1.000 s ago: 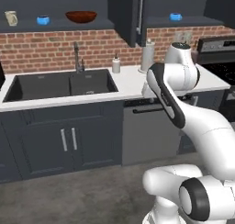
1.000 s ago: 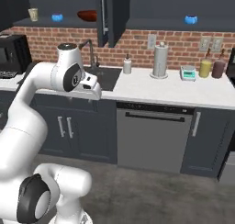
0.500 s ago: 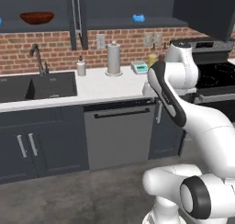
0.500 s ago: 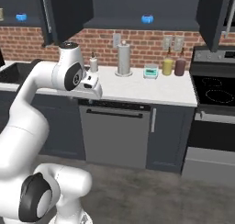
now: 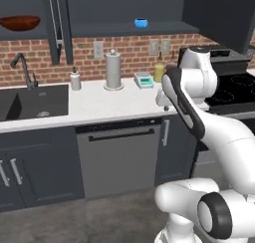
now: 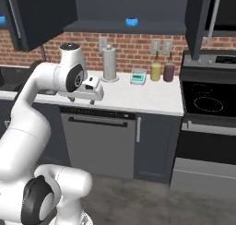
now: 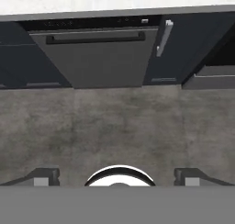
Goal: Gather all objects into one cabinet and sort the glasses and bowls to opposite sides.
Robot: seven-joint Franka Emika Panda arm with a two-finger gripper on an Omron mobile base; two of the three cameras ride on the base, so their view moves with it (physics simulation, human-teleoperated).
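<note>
blue cup (image 6: 132,21) alone on open shelf, paper-towel cylinder (image 6: 109,63) below

A squat bright blue cup (image 5: 141,23) stands upright on the open dark upper cabinet shelf (image 5: 149,29). A wide glossy reddish-brown bowl (image 5: 20,22) sits upright on the shelf far to its left.

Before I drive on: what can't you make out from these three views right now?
- Blue cup on the open shelf: too small in both base views to tell handle or contents.
- Reddish-brown bowl: cut off by the left edge of the left base view; its inside is hidden from below.
- Gripper: hand view shows open fingertips, cut off at the bottom edge.
- Yellow bottle and maroon bottle: labels too small.
</note>
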